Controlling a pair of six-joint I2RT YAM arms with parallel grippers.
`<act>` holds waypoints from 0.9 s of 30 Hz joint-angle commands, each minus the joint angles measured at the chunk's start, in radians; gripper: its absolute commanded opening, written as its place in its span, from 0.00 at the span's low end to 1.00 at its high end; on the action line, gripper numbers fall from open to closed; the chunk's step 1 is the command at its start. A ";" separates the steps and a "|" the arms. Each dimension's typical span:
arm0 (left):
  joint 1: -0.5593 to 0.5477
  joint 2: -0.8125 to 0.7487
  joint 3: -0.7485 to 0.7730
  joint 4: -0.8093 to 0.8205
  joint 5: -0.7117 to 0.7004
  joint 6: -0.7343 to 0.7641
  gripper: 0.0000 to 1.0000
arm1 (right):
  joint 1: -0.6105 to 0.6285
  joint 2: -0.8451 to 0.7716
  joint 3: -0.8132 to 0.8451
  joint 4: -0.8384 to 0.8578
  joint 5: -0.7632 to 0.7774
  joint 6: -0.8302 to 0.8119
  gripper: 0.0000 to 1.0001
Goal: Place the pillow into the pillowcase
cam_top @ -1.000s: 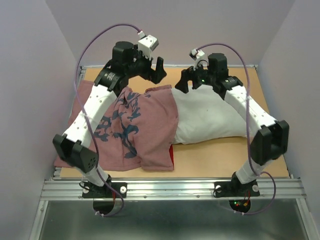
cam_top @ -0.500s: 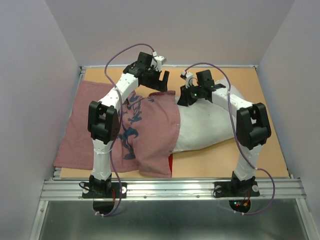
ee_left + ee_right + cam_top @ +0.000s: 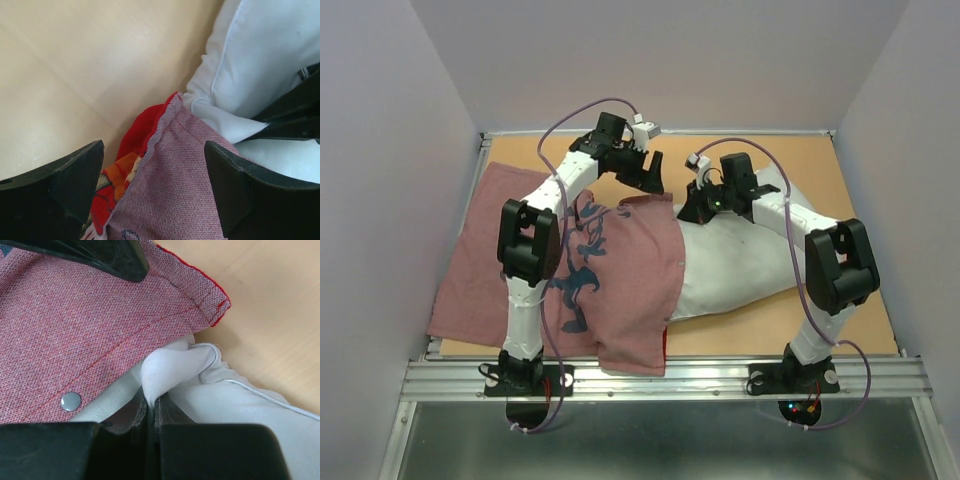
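The pillowcase [image 3: 610,270] lies flat at left centre, dull pinkish-red with dark blue characters. Its open end covers the left part of the white pillow [image 3: 740,265]. My right gripper [image 3: 690,208] is shut on a pinch of pillow fabric [image 3: 175,365] at the pillow's far corner, just under the pillowcase hem [image 3: 90,315]. My left gripper [image 3: 650,178] hovers open over the far corner of the pillowcase mouth. In the left wrist view, the hem [image 3: 185,190] and its bright red inner face [image 3: 145,125] lie between the fingers [image 3: 75,185], with the pillow [image 3: 260,65] beyond.
A tan wooden board [image 3: 760,320] carries everything, boxed in by grey walls at left, right and back. A metal rail [image 3: 660,378] runs along the near edge. A silver snap button [image 3: 71,400] sits on the hem. The left gripper's finger [image 3: 100,252] is close above the right gripper.
The right gripper has come down and closed on the pillow's far corner. The left arm has folded back and lowered its open gripper to the pillowcase mouth's far corner.
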 commanded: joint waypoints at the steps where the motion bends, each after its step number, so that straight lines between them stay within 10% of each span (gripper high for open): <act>1: -0.002 0.045 0.038 0.003 0.173 0.042 0.86 | 0.013 -0.047 -0.029 0.019 -0.058 0.023 0.00; 3: -0.013 0.070 0.043 0.003 0.199 0.035 0.69 | 0.014 -0.065 -0.041 0.047 -0.075 0.056 0.01; 10: -0.016 0.094 0.027 0.059 0.188 -0.021 0.62 | 0.020 -0.116 -0.069 0.076 -0.109 0.100 0.01; 12: -0.016 0.097 0.029 0.061 0.229 -0.021 0.22 | 0.022 -0.122 -0.073 0.077 -0.109 0.105 0.01; 15: -0.015 0.096 0.043 0.120 0.347 -0.111 0.00 | 0.030 -0.123 -0.076 0.094 -0.109 0.125 0.00; 22: -0.061 0.059 0.001 0.873 0.440 -0.712 0.00 | 0.086 -0.097 -0.028 0.244 -0.113 0.298 0.01; 27: -0.091 0.151 0.158 1.073 0.313 -1.032 0.00 | 0.089 -0.132 0.008 0.326 -0.156 0.428 0.01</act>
